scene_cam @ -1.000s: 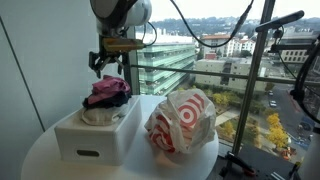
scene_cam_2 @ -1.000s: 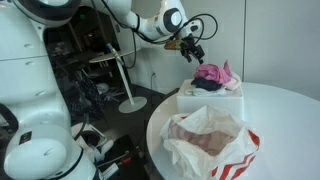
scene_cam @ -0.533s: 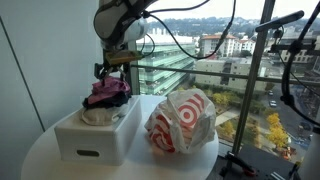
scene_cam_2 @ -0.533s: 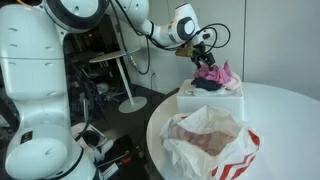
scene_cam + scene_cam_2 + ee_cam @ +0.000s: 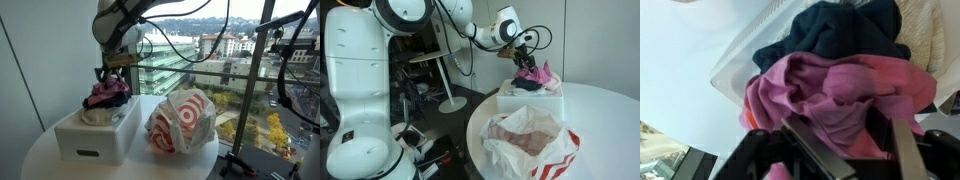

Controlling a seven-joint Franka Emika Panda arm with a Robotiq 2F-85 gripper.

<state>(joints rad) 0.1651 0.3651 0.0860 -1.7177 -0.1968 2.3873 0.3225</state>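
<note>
Pink cloth point(image 5: 840, 95) tops pile on box point(image 5: 95, 135) on tabletop point(image 5: 605, 105); gripper point(image 5: 855, 145) closing, fingers astride cloth; bag point(image 5: 182, 120) nr box.

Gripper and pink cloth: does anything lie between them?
Nothing. In the wrist view the closing gripper is right at the pink cloth, which shows directly between its fingers.

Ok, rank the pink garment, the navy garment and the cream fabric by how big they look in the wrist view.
1. pink garment, though it lies nearest the camera, which may flatter it.
2. navy garment.
3. cream fabric, cut off by the picture's edge.
</note>
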